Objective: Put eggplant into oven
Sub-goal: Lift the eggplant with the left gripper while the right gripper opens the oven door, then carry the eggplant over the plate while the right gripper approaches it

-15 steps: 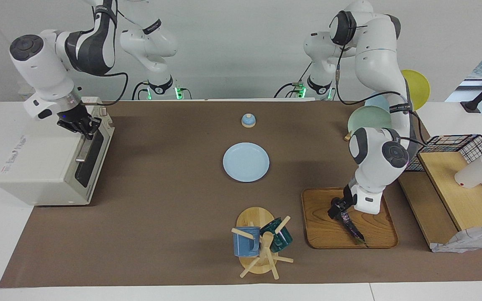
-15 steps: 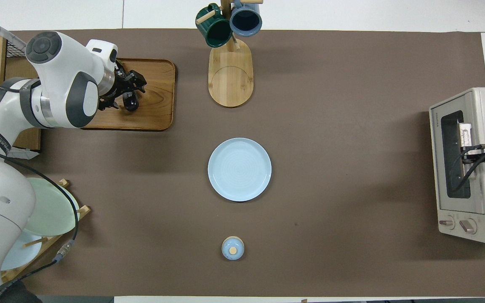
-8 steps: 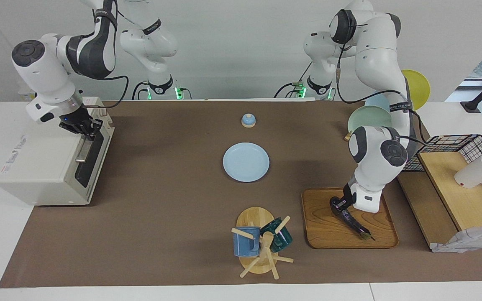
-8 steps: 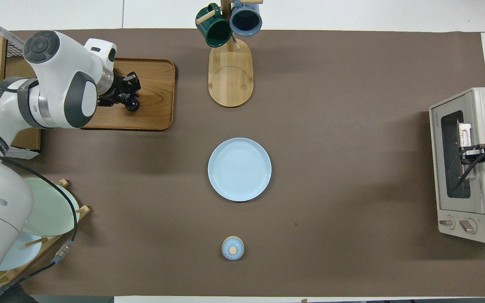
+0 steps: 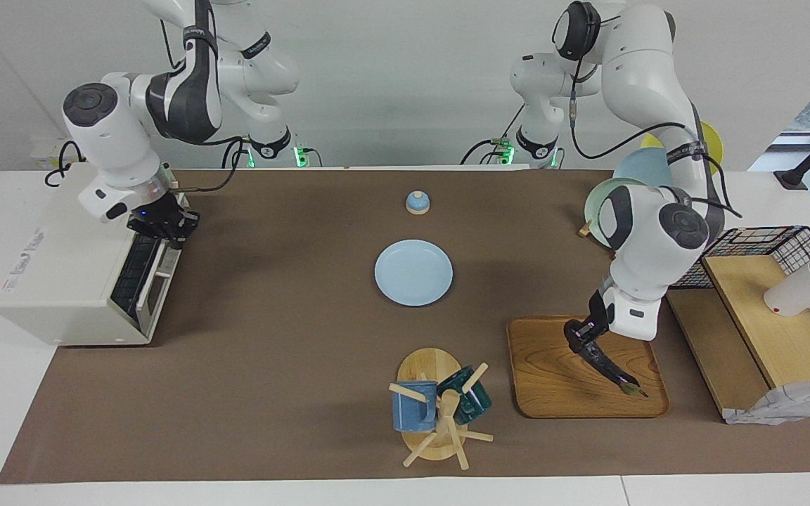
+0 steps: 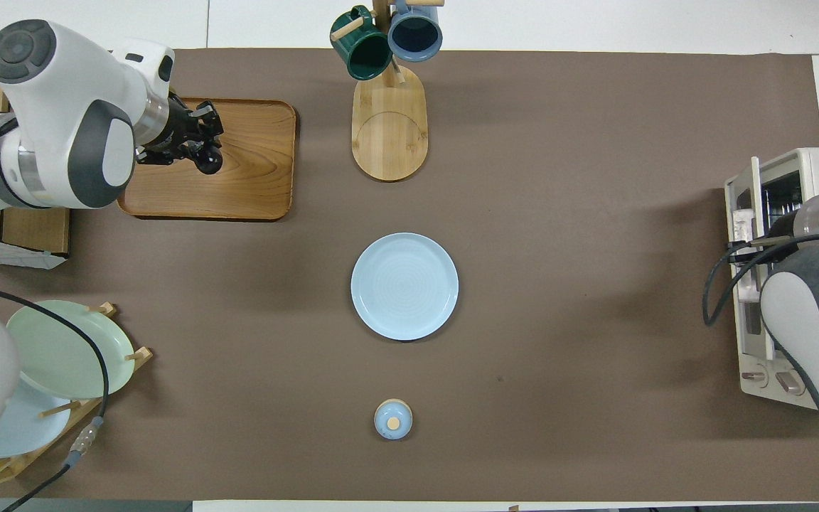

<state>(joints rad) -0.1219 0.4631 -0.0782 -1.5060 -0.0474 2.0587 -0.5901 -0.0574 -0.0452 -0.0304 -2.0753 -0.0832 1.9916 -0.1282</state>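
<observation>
Since the earlier frames, the oven [image 5: 74, 274] door has been swung partway down by the right end effector [image 5: 164, 228], and the eggplant [image 5: 605, 363] has been raised at one end by the left end effector [image 5: 577, 336]. The door handle is gripped by the right end effector, whose fingers are closed on it at the door's upper edge, and the wire rack is seen through the gap. The oven stands at the right arm's end of the counter [image 5: 271, 365]. The eggplant is clamped at its thick end by the closed fingers of the left end effector and is held tilted over the tray [image 5: 553, 393], its stem tip pointing down toward the tray's edge; whether the tip touches the wood cannot be told. In the overhead view the left end effector [image 6: 200, 146] is seen over the tray [image 6: 253, 185], and most of the eggplant is hidden under it. A blue plate [image 5: 413, 272] lies at the counter's middle, well apart from both end effectors.
</observation>
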